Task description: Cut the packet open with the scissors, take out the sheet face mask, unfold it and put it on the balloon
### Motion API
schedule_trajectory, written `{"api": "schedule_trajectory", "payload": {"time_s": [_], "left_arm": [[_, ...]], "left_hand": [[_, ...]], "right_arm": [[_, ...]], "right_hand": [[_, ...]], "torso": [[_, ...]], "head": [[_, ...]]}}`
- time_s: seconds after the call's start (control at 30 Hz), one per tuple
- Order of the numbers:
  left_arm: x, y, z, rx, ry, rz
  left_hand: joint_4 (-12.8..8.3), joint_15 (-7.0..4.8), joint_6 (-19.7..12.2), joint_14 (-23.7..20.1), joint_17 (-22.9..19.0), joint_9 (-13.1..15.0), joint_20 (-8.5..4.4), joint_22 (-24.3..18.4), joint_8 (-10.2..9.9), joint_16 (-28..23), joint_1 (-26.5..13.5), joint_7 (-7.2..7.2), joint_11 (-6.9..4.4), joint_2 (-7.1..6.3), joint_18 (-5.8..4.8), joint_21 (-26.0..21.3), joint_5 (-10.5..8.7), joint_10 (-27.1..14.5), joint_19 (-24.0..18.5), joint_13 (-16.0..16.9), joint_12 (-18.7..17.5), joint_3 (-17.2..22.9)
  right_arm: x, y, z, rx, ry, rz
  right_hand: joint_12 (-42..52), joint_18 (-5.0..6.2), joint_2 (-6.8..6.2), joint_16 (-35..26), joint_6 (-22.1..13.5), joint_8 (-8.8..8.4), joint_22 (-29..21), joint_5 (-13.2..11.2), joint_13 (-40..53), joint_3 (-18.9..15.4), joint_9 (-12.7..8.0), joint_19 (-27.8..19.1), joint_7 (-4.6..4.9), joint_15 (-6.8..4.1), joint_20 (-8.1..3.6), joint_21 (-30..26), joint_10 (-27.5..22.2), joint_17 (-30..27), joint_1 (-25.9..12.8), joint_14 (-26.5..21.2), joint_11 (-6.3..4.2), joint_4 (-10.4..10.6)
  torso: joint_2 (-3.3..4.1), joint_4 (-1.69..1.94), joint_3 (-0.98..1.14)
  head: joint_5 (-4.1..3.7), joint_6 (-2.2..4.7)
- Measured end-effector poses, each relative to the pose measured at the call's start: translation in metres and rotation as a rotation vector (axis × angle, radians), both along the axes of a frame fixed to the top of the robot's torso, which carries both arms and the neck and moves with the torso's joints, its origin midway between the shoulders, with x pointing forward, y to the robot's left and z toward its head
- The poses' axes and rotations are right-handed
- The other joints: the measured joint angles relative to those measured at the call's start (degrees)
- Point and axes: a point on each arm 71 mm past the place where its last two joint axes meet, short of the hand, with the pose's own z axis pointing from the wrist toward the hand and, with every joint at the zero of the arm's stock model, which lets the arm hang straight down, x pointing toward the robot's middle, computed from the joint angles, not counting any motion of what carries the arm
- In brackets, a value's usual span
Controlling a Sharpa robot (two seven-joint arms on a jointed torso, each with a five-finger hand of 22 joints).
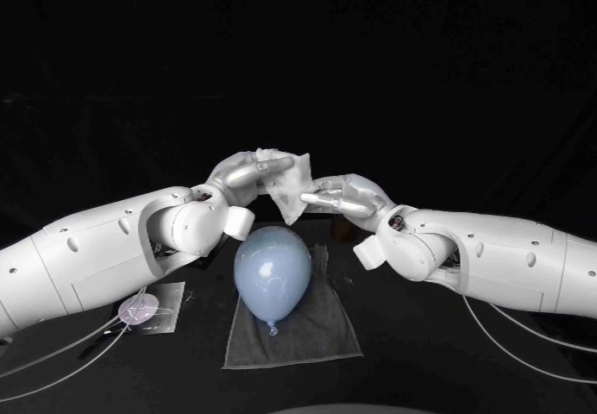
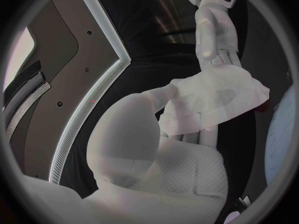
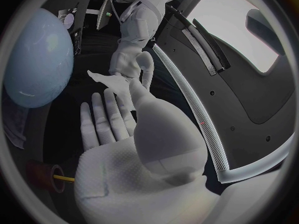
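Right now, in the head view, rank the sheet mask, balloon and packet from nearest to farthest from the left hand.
1. sheet mask: held in the left hand itself.
2. balloon: just below the hand, mid-table.
3. packet: close to the robot, on its left side.

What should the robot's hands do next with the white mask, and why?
Probably grip it with the right hand too, then ease the hands apart to spread the sheet mask. Only the left hand seems to hold it, bunched and folded, in the air beyond the balloon. The balloon lies bare on the grey towel, so opening the mask likely comes first.
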Motion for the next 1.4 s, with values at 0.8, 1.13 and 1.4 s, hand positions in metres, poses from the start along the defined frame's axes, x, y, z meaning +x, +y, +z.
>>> {"api": "schedule_trajectory", "payload": {"time_s": [0.8,1.13,1.4], "left_arm": [[0.000,-0.005,0.001,-0.017,-0.014,-0.019],[0.001,-0.004,0.001,-0.017,-0.018,-0.013],[0.003,0.001,0.001,-0.013,-0.019,-0.001]], "left_hand": [[0.18,0.02,-0.29,-0.01,0.11,0.01,0.13,-0.31,0.28,-0.79,-0.15,-0.27,0.00,0.46,-0.43,0.06,0.17,0.00,-0.13,0.00,0.00,0.15],[0.01,0.03,-0.33,-0.02,0.10,0.01,0.13,-0.31,0.28,-0.79,-0.15,-0.30,0.00,0.45,-0.46,-0.19,0.17,0.00,-0.13,0.00,0.00,0.31],[0.01,0.03,-0.34,-0.02,0.10,0.01,0.13,-0.36,0.27,-0.79,-0.16,-0.31,0.00,0.44,-0.47,-0.19,0.16,0.00,-0.13,0.00,0.00,0.31]], "right_arm": [[0.002,0.021,-0.003,-0.031,0.038,0.021],[0.001,0.021,-0.004,-0.042,0.049,0.039],[0.001,0.011,-0.005,-0.046,0.050,0.029]], "right_hand": [[0.03,1.56,-0.21,3.01,6.09,-0.01,0.61,0.00,-0.21,3.33,-1.00,5.67,1.32,-1.31,0.05,1.09,5.94,-0.14,0.41,4.03,-1.34,-4.61],[-2.72,2.47,2.70,4.44,11.10,-0.11,0.90,-0.02,-0.28,19.68,-1.25,9.07,0.78,-2.55,-0.15,1.99,11.25,-0.34,-3.05,7.85,-2.89,-6.84],[-4.25,2.47,-0.77,3.87,11.13,-0.11,0.90,-0.02,-0.28,27.01,-0.48,10.32,0.76,-2.64,-0.17,2.42,12.69,-0.35,-7.09,8.38,-2.88,-7.43]], "torso": [[-0.05,0.03,-0.04],[-0.05,0.00,0.02],[-0.04,-0.03,0.02]], "head": [[0.13,-0.20],[0.25,-0.24],[0.42,-0.31]]}}
